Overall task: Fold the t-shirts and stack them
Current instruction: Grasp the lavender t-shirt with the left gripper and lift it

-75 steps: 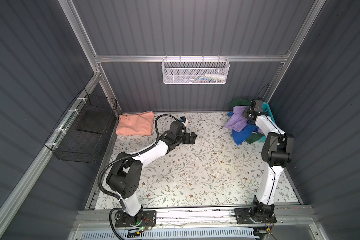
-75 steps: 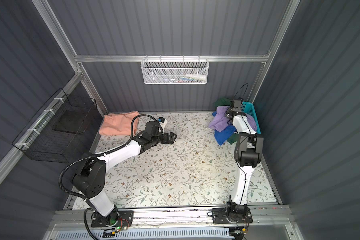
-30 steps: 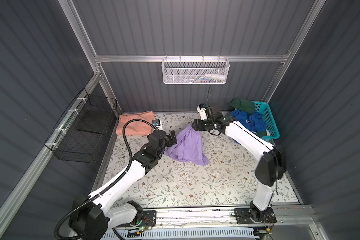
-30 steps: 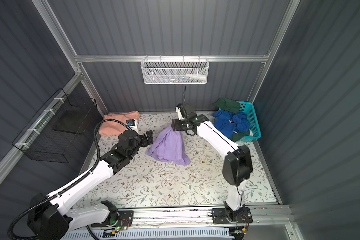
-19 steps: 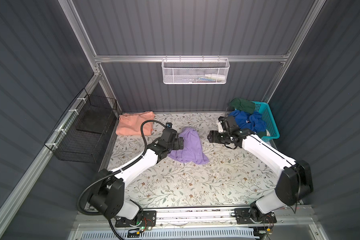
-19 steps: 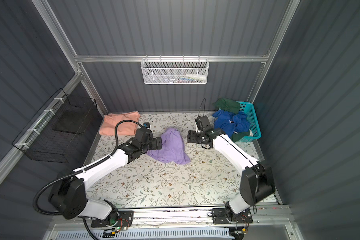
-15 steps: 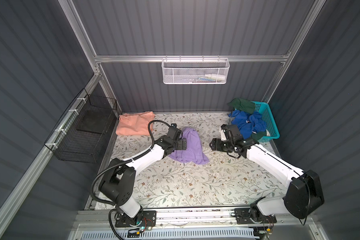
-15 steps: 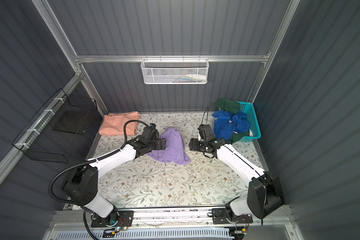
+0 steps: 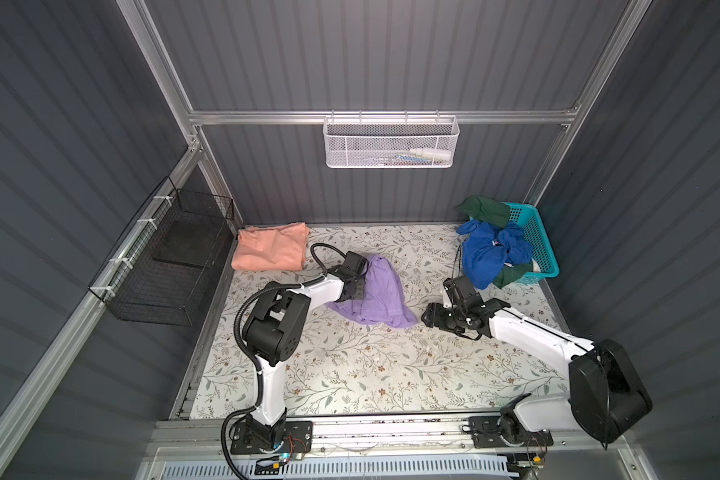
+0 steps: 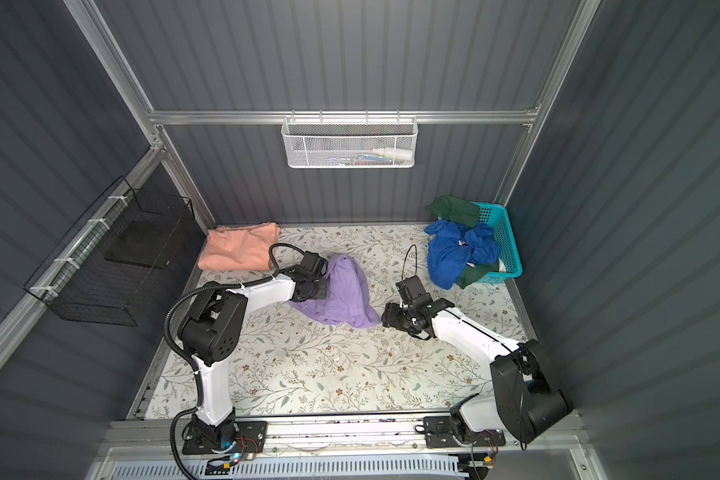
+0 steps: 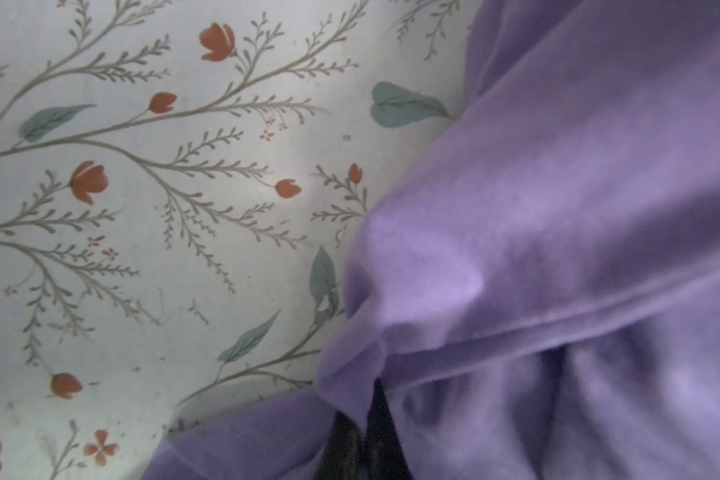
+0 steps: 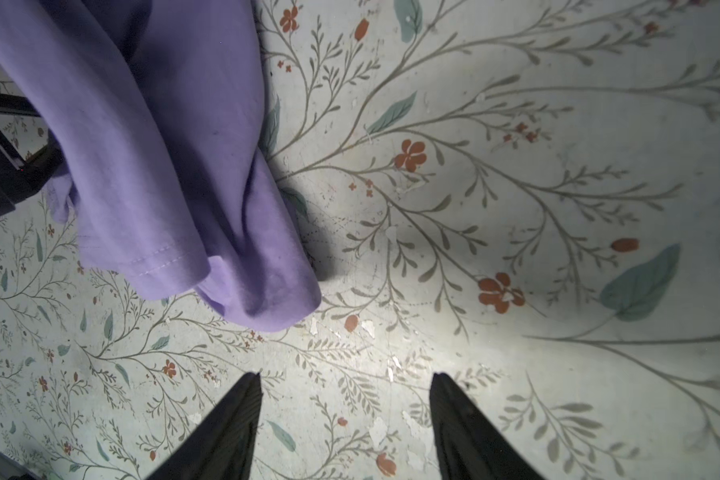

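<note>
The lavender-purple t-shirt (image 9: 381, 291) (image 10: 346, 291) lies crumpled mid-table. My left gripper (image 9: 356, 286) (image 10: 316, 289) sits at its left edge, shut on a fold of the purple cloth (image 11: 558, 208); in the left wrist view the dark fingers are almost buried in fabric. My right gripper (image 9: 427, 318) (image 10: 385, 318) hovers low just off the shirt's front right corner, open and empty (image 12: 346, 376), with the shirt's hem (image 12: 163, 145) ahead of it. The salmon-orange t-shirt (image 9: 269, 251) (image 10: 238, 247) lies folded at the back left corner.
A turquoise basket (image 9: 539, 245) (image 10: 506, 237) stands at the back right, with blue (image 9: 487, 253) and dark green (image 9: 483, 210) garments spilling out. A black wire basket (image 9: 171, 257) hangs on the left wall, a white mesh one (image 9: 391, 143) on the back wall.
The purple shirt has settled on the table. My left gripper reached its left edge and shut on it. My right gripper moved from the basket toward the front left and opened.
</note>
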Robot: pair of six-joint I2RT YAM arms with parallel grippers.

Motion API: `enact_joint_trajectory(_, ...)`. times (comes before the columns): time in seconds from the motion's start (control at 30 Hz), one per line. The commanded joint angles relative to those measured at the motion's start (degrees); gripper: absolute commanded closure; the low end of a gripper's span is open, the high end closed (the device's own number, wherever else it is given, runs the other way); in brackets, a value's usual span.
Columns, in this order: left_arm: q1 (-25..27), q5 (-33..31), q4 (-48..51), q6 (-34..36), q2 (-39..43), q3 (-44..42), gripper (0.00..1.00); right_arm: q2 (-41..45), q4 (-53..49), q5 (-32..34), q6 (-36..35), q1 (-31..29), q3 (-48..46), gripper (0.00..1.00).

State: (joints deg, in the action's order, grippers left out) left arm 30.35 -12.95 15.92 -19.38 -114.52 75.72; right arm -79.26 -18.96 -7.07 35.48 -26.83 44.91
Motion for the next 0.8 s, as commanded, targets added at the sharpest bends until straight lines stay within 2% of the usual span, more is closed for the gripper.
enact_joint_trajectory(0.0, 0.2, 1.8, 2.4, 1.8, 1.0, 3.3, 1.00, -1.4, 0.8, 1.9, 0.0, -0.2, 1.1, 0.34)
enact_joint_trajectory(0.13, 0.1, 0.5, 6.5, 1.8, 7.1, 4.6, 1.00, -1.7, 1.2, 2.5, -0.2, -0.2, 1.0, 0.34)
enact_joint_trajectory(0.37, 0.1, -0.5, 12.8, 2.7, 24.7, 11.9, 1.00, -1.6, 1.8, 1.1, -0.8, -0.2, 3.0, 0.33)
enact_joint_trajectory(0.53, 0.1, -2.3, 19.0, 5.7, 28.9, 20.7, 1.00, -4.2, 7.0, -3.1, 0.4, -0.9, 5.5, 0.33)
enact_joint_trajectory(0.67, 0.1, -1.4, 19.4, 7.3, 29.0, 23.3, 1.00, -9.0, 8.8, -0.7, -0.9, -4.5, 9.2, 0.32)
enact_joint_trajectory(0.77, 0.1, -1.8, 20.6, 7.5, 27.7, 23.7, 1.00, -15.7, 9.4, -1.8, -1.3, -7.0, 13.0, 0.29)
